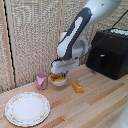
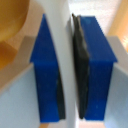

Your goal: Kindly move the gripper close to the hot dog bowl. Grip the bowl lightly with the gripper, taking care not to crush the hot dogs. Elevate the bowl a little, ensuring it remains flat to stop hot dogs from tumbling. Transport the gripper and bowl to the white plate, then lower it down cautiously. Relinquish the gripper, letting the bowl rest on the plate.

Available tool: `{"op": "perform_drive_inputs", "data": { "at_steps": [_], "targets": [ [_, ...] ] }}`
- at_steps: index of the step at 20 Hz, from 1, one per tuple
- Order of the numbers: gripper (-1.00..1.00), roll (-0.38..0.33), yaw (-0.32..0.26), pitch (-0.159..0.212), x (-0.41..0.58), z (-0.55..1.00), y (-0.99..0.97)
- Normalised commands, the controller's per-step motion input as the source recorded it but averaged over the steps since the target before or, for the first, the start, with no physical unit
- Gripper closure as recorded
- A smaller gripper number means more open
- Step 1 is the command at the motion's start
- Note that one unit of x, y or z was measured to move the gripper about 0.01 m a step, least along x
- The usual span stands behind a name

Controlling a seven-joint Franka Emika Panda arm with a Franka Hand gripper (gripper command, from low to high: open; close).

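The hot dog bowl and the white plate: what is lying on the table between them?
In the exterior view, only bare wooden table lies between the hot dog bowl and the white plate. The pink cup stands beside the bowl, just off that stretch.

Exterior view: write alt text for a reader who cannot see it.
A white-and-grey robot arm reaches down so its gripper sits at the rim of the hot dog bowl, held just above a wooden table. A pink cup stands beside the bowl, the white plate lies nearer the camera, and a black appliance stands behind.

Mock kitchen: wooden counter [image 1: 95,102], black air fryer [image 1: 108,52], reed-screen wall [image 1: 32,35].
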Motion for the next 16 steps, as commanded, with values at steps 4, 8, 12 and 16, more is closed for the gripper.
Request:
{"op": "perform_drive_inputs", "data": {
  "at_steps": [4, 8, 12, 16],
  "targets": [
    [1.0, 0.161, 0.077, 0.024, 0.265, 0.73, -0.06],
    [1.0, 0.133, 0.085, 0.064, 0.295, 0.66, 0.43],
    [1.0, 0.128, 0.063, 0.044, 0.229, 0.51, 0.62],
    [1.0, 0.067, 0.052, 0.029, 0.137, 0.34, 0.75]
  ]
}}
